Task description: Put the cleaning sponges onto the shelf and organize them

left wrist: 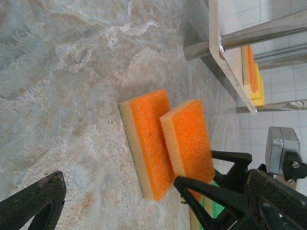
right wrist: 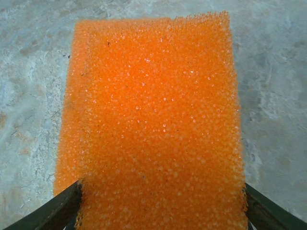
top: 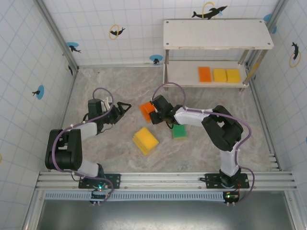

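The right claw (top: 152, 109) reaches down near the middle of the bench (top: 110, 86), and an orange sponge (right wrist: 153, 120) lies between its two fingers (right wrist: 53, 213), one at each long edge. They look to touch the foam, but I cannot tell whether they grip it. This sponge leans tilted on a second orange sponge (left wrist: 146, 143) lying flat on the bench. The left claw (top: 123, 106) stands wide open, holding nothing, just left of the pair. A yellow stack (top: 145, 140) and a green sponge (top: 179, 131) lie nearer the front edge. On the lower board of the shelf (top: 182, 72), by the far right corner, an orange shelf sponge (top: 205, 74) and two yellow ones (top: 226, 75) sit in a row.
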